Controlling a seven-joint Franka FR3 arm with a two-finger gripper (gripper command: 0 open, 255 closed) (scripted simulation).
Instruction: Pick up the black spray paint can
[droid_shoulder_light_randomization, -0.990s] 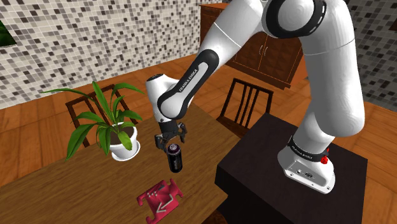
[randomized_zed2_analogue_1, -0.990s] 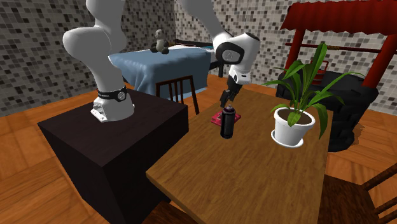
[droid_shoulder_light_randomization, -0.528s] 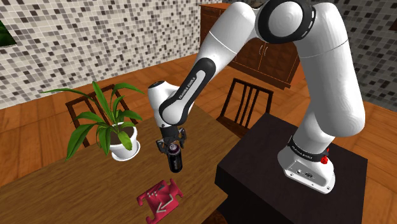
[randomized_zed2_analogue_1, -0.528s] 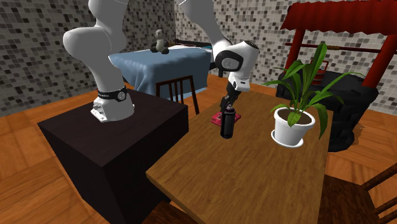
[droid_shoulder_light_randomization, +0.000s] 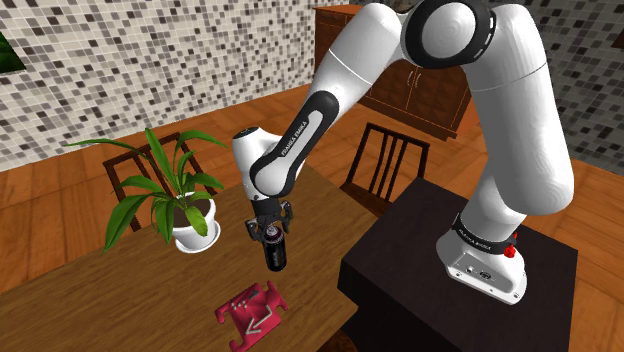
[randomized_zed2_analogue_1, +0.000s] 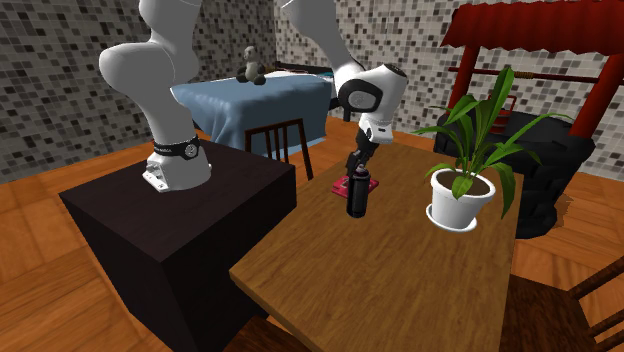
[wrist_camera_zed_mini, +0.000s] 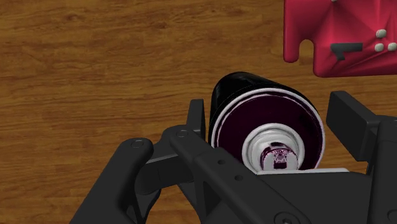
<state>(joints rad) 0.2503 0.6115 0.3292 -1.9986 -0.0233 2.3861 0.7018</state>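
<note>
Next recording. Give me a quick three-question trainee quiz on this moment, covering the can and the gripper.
1. True or false: the black spray can lies on its side on the table.
2. What else stands on the table? A) a mug B) a potted plant C) a lamp
3. Fill in: the gripper straddles the can's ___.
Key: 1 false, it stands upright; 2 B; 3 top.

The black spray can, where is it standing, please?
Shoulder view: the spray can stands on the wooden table, right of the potted plant, between the fingers.
</note>
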